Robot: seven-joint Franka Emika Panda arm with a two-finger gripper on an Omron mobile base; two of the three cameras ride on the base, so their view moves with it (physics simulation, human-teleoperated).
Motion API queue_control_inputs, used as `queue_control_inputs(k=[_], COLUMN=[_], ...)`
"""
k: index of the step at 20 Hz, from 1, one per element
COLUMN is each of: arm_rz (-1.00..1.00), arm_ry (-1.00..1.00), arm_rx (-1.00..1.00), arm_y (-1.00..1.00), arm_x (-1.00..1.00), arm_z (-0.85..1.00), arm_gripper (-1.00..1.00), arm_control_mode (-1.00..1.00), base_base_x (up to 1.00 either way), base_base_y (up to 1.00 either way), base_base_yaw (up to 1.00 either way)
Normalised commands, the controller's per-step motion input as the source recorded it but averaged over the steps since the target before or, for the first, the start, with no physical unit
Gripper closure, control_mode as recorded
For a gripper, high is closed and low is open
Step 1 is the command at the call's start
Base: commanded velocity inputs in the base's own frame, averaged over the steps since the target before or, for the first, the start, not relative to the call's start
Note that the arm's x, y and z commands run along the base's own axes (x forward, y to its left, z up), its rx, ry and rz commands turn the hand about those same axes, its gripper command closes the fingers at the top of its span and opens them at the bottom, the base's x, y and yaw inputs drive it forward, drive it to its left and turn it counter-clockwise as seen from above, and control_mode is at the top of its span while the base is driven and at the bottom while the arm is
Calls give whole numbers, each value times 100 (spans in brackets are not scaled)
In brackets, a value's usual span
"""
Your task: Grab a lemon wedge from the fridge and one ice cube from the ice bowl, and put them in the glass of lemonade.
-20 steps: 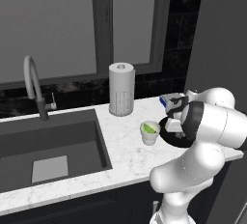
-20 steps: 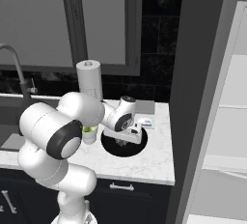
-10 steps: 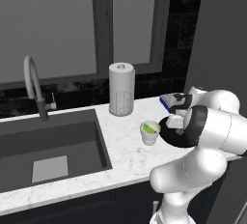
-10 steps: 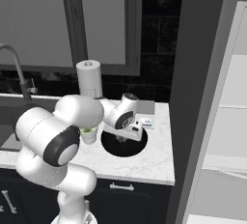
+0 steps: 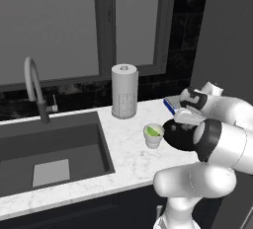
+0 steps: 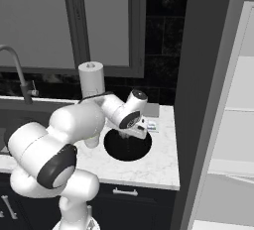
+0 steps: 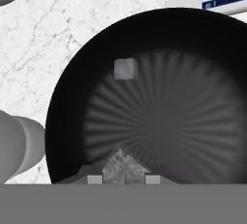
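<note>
My gripper (image 7: 124, 178) hangs over the wide black ice bowl (image 7: 62, 121), shut on a grey ice cube (image 7: 124, 166) pinched between its tips. Another ice cube (image 7: 125, 68) lies loose on the bowl's far side. In the right base view the gripper (image 6: 135, 134) points down just above the ice bowl (image 6: 128, 149). The glass of lemonade (image 5: 153, 137) stands left of the bowl with the lime-green lemon wedge (image 5: 155, 131) inside it. The fridge (image 6: 208, 75) stands open at the right, showing pale shelves.
A paper towel roll (image 5: 124, 91) stands at the back of the marble counter (image 5: 133, 159). The sink (image 5: 49, 149) and its faucet (image 5: 34, 87) lie to the left. A small blue-and-white box (image 6: 151, 125) sits behind the bowl, near the fridge side.
The arm's elbow has swung slightly, while the hand has risen, lifting the ice cube up out of the bowl. The jaws have kept nearly the same narrow gap.
</note>
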Motion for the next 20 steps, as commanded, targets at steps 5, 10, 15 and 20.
queue_control_inputs(k=[5, 10, 15, 20], arm_rz=[1, 6, 6, 1], arm_ry=[-22, -6, 0, 6], arm_rx=[2, -4, -18, -31], arm_y=[22, 78, 100, 97], arm_x=[-30, 0, 0, 0], arm_z=[53, 77, 58, 14], arm_gripper=[100, 100, 100, 100], arm_control_mode=[-100, -100, -100, -100], base_base_x=[0, 0, 0, 0], base_base_y=[0, 0, 0, 0], base_base_yaw=[0, 0, 0, 0])
